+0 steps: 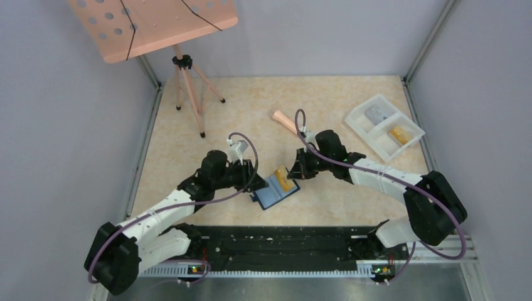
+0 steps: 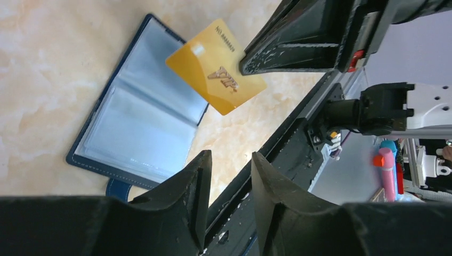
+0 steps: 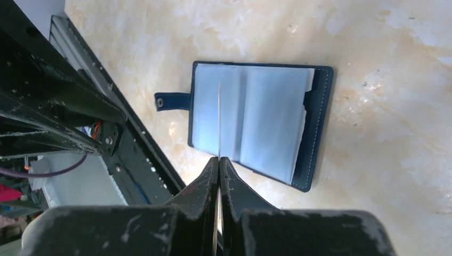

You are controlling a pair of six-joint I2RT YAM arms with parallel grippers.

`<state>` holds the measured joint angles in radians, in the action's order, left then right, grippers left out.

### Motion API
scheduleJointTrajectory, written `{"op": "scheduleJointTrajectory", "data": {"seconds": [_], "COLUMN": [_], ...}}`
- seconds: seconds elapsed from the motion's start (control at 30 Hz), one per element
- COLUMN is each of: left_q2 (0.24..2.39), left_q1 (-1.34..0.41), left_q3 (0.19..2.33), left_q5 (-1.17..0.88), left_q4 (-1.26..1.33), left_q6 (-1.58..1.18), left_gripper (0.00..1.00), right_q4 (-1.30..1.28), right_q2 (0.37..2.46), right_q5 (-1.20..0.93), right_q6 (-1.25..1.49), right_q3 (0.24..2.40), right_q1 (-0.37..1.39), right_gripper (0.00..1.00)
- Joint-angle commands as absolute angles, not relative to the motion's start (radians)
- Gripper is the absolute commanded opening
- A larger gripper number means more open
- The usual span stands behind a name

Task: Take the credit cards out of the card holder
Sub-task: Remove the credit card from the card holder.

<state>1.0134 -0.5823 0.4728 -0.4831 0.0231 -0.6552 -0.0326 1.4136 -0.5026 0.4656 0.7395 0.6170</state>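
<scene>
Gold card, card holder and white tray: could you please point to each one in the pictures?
gold card [image 2: 216, 66]: left wrist view, middle of its printed face.
card holder [image 3: 266, 117]: right wrist view, its pale blue inner pocket.
white tray [image 1: 401, 115]: top view, its far rim.

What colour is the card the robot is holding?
Golden yellow, with shiny gold lettering. The card shows best in the left wrist view.
</scene>
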Motion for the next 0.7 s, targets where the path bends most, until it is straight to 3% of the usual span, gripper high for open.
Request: {"op": "scheduleJointTrajectory", "data": {"seconds": [0.0,0.33,0.67], "left_q2": [0.945,0.863,0.902], "left_q1": [-0.585,-0.585,-0.585], "left_q3": [0.526,0.549,0.545], "left_q5": [-0.509,-0.531,-0.648], "left_q4": [-0.011,-0.031,0.035], "left_q6": [-0.557,-0.518,-0.551], "left_gripper": [0.41,0.49,0.53], "right_q4": [-0.127,-0.054,0.088], "right_q2": [1.332,1.308,1.302], "right_q5": [-0.555,-0.963,-1.1], "right_q6": [0.379,0.341,0.422], "right_q3": [0.817,0.813,0.767], "right_q1": [0.608,0.608,0.61], "right_gripper": [0.0,0.0,0.0]}}
